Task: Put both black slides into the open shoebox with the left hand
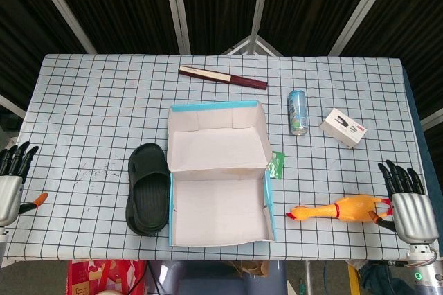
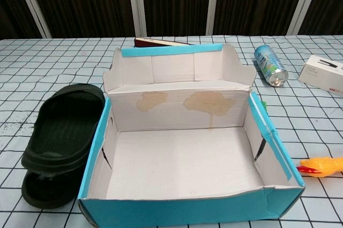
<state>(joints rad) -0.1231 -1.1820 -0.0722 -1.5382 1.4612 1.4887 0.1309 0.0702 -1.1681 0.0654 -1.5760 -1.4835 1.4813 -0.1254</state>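
1. Shoebox point(image 1: 220, 206), centre of frame: open, blue-edged, white inside, lid point(image 1: 216, 139) folded back toward the top. Nothing lay in it; brown stains marked the inner back wall in the chest view.
2. Slides point(image 1: 147, 198), black, stacked one on the other, lay on the table point(image 1: 90, 101) just beside the shoebox's left wall, outside it.
3. Left hand point(image 1: 12, 177), at the left edge: fingers spread, holding nothing, well apart from the slides.
4. Right hand point(image 1: 408, 203), lower right: fingers spread, holding nothing, just beside the tail of a rubber chicken point(image 1: 336, 209).
5. Can point(image 1: 297, 111) lay on its side, upper right of the shoebox.
6. Small white box point(image 1: 342, 127), right of the can.
7. Dark red strip point(image 1: 221, 77), above the shoebox.
8. Green packet point(image 1: 277, 164), at the shoebox's right wall.
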